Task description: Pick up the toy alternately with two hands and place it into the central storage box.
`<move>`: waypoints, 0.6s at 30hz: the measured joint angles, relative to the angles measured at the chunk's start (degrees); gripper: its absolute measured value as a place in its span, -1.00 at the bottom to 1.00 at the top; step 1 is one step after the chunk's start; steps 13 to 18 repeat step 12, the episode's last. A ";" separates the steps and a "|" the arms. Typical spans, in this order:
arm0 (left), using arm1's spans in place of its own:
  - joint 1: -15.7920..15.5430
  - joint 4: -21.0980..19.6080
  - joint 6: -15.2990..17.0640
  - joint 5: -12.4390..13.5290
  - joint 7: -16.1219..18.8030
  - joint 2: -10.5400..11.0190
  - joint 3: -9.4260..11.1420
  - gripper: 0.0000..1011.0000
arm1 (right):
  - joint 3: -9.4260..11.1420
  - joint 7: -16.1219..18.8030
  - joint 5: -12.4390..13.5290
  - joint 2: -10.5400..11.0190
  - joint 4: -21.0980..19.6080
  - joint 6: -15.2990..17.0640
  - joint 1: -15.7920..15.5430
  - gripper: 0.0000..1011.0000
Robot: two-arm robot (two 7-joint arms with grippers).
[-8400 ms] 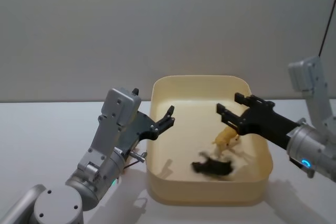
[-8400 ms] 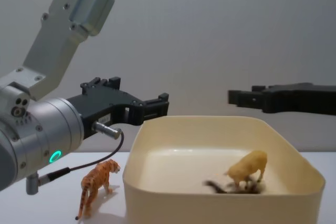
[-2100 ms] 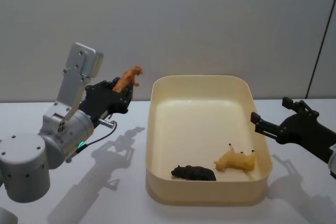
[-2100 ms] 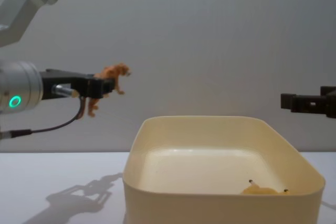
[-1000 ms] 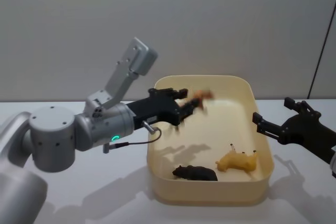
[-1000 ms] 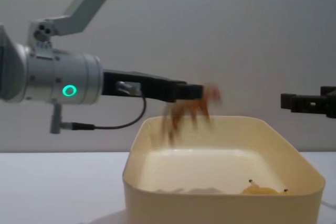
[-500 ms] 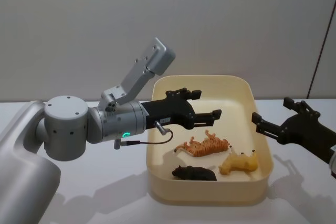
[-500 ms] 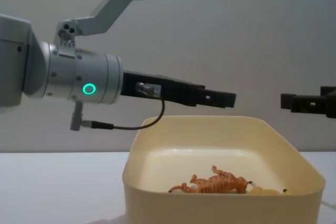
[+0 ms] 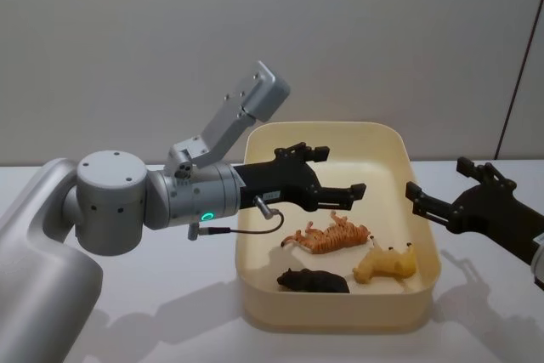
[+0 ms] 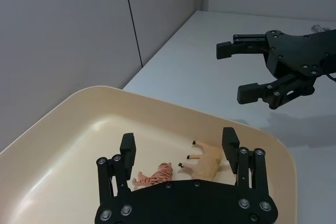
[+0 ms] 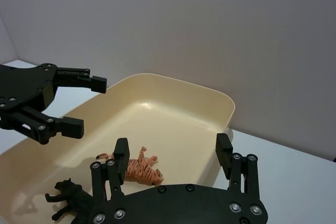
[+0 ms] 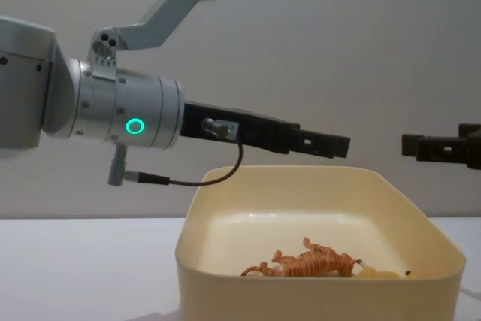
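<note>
The cream-yellow storage box (image 9: 323, 127) sits mid-table. An orange striped tiger toy (image 9: 330, 236) lies on its side on the box floor, beside a yellow animal (image 9: 384, 263) and a black animal (image 9: 313, 280). My left gripper (image 9: 336, 172) hovers open above the box's middle, just over the tiger, holding nothing. The left wrist view looks past its own open gripper (image 10: 178, 145) down onto the tiger (image 10: 155, 176). My right gripper (image 9: 438, 178) hangs open and empty just outside the box's right wall. From the chest, the tiger (image 12: 312, 261) lies below the left gripper (image 12: 338, 144).
White tabletop surrounds the box, with a plain grey wall behind. The left arm's silver wrist (image 9: 183, 197) with its green ring light and a thin cable spans the box's left rim. A dark vertical strip (image 9: 518, 74) runs down the wall at the far right.
My left gripper carried the tiger from the left over the box and opened; the tiger dropped and now lies inside. The right gripper withdrew from over the box to its right side.
</note>
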 joint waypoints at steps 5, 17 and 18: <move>-0.16 0.20 0.01 0.08 -0.30 -0.09 0.06 0.98 | 0.00 0.00 0.00 0.00 0.00 0.00 0.00 0.98; -0.32 0.42 0.01 0.17 -0.61 -0.19 0.12 0.98 | 0.00 0.00 0.00 0.00 0.00 0.00 0.00 0.98; -0.32 0.42 0.01 0.17 -0.61 -0.19 0.12 0.98 | 0.00 0.00 0.00 0.00 0.00 0.00 0.00 0.98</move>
